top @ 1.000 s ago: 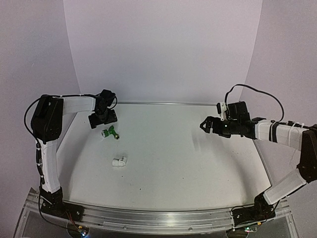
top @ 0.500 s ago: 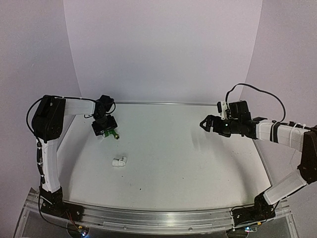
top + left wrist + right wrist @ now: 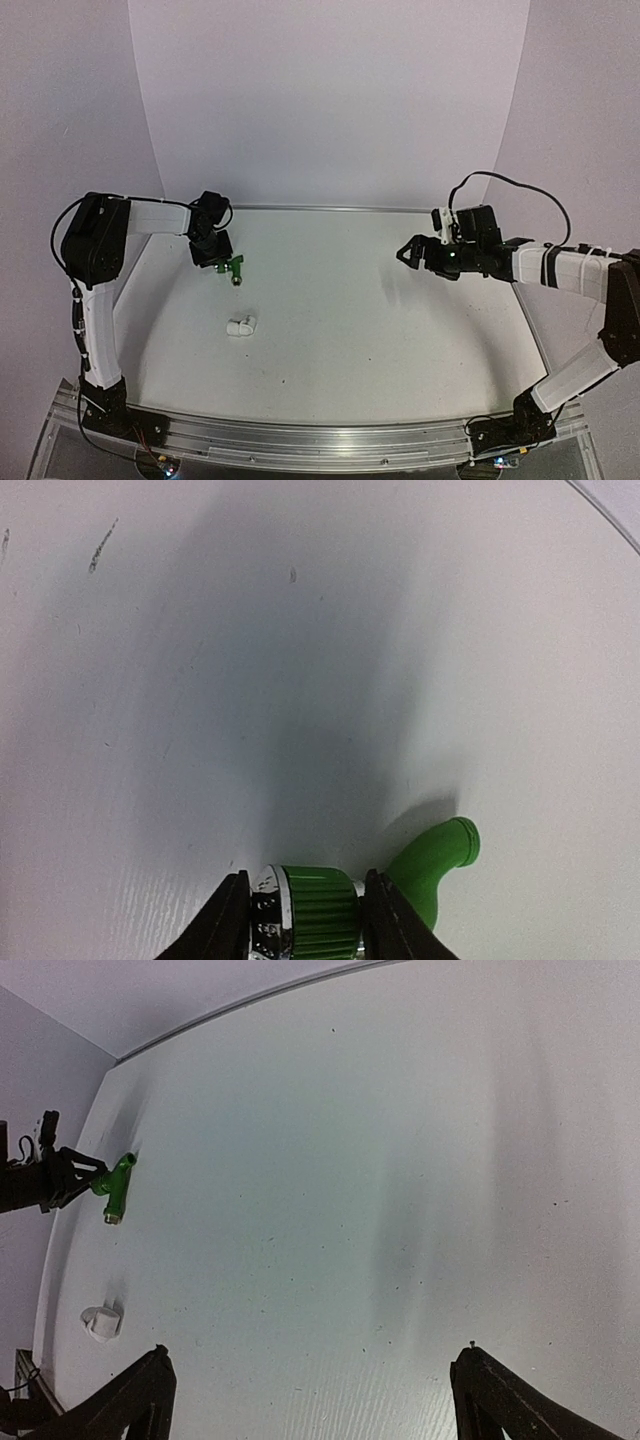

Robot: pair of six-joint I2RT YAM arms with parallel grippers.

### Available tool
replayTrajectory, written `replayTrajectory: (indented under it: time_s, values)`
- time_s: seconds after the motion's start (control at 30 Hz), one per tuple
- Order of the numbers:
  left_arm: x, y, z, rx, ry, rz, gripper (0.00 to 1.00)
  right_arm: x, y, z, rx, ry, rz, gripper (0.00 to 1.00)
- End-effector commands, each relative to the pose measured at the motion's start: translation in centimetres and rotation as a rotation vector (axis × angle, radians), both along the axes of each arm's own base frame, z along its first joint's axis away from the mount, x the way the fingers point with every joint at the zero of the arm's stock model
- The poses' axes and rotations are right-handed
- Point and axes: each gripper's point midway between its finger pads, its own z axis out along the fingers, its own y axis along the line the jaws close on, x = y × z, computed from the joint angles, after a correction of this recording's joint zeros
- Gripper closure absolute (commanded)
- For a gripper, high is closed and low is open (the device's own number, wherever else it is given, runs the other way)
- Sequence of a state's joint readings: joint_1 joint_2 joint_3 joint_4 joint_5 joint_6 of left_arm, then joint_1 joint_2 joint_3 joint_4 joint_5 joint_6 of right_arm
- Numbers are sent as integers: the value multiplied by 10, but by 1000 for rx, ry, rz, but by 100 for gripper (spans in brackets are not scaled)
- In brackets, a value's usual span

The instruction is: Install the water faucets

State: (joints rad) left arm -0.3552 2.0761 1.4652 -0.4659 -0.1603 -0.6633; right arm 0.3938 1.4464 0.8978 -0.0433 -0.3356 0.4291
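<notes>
My left gripper (image 3: 303, 922) pinches the green tap (image 3: 428, 863) by its ribbed knob, spout poking out past the fingers (image 3: 232, 925), the white fitting (image 3: 240, 325) lies well clear of them, and my right gripper (image 3: 315, 1400) hangs spread and empty; so round a hold may let the tap twist loose.

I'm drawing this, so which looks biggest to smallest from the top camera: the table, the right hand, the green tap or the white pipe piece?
1. table
2. right hand, raised, so maybe nearer the camera
3. green tap and white pipe piece look alike; tap partly hidden
</notes>
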Motion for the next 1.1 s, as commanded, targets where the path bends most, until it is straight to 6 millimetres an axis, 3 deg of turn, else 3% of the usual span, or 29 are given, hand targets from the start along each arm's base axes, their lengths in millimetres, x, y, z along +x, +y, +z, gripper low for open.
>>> replayTrajectory:
  time_s: [0.0,0.1,0.17,0.33,0.6,0.73,0.87,1.07]
  values:
    - [-7,-7,8,-8,-10,-68,52,5,16,8,43,-15,40,2]
    - [-6,-13,6,-37,-16,-97,47,3,19,8,43,-12,45,2]
    - [-6,-17,2,-51,-13,-112,49,3,20,8,47,-16,44,2]
    - [-12,-23,-4,-85,-5,-133,69,0,22,8,62,-13,32,2]
    - [-21,-45,19,-124,-58,-240,93,1,38,2,87,11,50,2]
    - [-26,-74,39,-145,-112,-348,97,1,62,-13,160,110,103,2]
    - [-36,-111,64,-160,-174,-462,100,-9,101,-25,317,219,201,2]
    - [-62,-172,89,-166,-250,-642,100,-17,142,-25,484,276,312,5]
